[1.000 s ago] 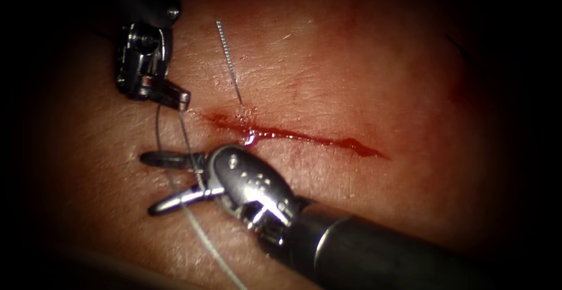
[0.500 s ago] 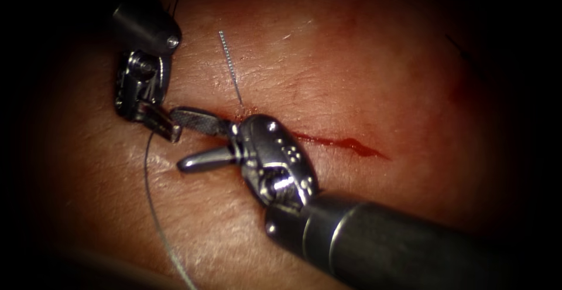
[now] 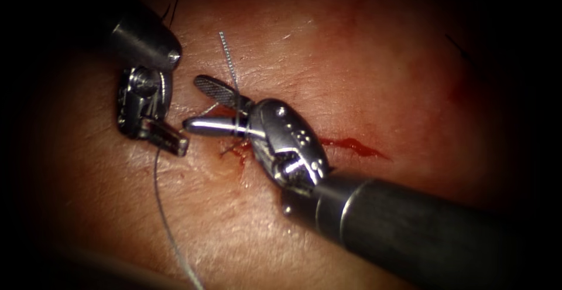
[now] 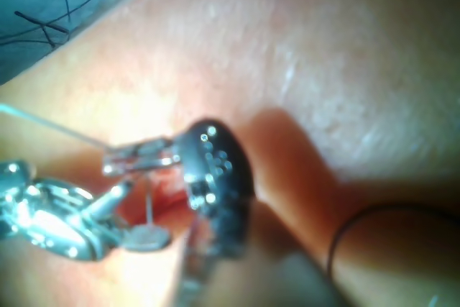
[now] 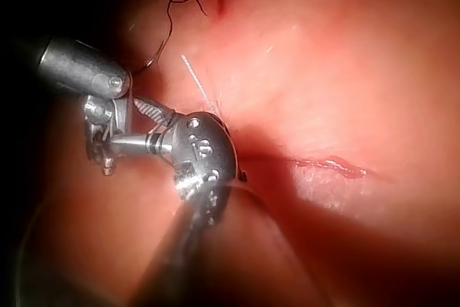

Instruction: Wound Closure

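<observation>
In the endoscope view, the left silver tool [image 3: 170,140] pinched the thin grey thread [image 3: 167,225] left of the red cut [image 3: 351,145] in the pinkish tissue [image 3: 363,61]. The right silver tool [image 3: 202,105] had its fingers spread near a short thread end [image 3: 228,58], holding nothing. The wrist views showed the same; I could not find the needle.

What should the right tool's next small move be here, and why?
Probably move the right tool to bring the short pale thread end between its jaws before closing: its open jaws sit at that end's base by the red cut, holding nothing, while the left tool grips the long grey thread.
</observation>
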`<state>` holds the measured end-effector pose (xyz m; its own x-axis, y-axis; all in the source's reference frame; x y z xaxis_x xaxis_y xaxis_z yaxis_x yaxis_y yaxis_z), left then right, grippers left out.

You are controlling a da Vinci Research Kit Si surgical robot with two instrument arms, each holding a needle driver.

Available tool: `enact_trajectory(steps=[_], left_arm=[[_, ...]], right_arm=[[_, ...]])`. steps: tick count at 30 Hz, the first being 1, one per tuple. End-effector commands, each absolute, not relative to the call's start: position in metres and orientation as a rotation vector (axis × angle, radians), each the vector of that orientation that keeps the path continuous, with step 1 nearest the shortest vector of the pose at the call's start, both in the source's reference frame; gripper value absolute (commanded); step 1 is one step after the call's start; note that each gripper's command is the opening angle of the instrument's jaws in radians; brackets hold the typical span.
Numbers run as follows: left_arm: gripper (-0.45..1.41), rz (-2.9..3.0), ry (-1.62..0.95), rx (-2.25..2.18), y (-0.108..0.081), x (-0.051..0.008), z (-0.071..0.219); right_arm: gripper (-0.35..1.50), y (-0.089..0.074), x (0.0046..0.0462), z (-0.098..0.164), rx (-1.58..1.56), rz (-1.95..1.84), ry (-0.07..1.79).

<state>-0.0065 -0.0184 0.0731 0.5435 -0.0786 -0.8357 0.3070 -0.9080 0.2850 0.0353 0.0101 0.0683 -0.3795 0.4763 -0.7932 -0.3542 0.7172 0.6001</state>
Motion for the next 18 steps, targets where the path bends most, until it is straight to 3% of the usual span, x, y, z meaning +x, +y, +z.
enact_trajectory(steps=[1, 18], left_arm=[[-0.45, -1.333, 0.185, 2.391, -0.0189, -0.0068, 0.0737], [-0.45, -1.439, 0.108, 2.427, -0.0176, -0.0076, 0.075]], right_arm=[[0.77, 0.01, 0.036, 0.0683, -0.011, 0.855, 1.685], [0.77, 0.0108, 0.0358, 0.0721, -0.319, 0.974, 1.259]])
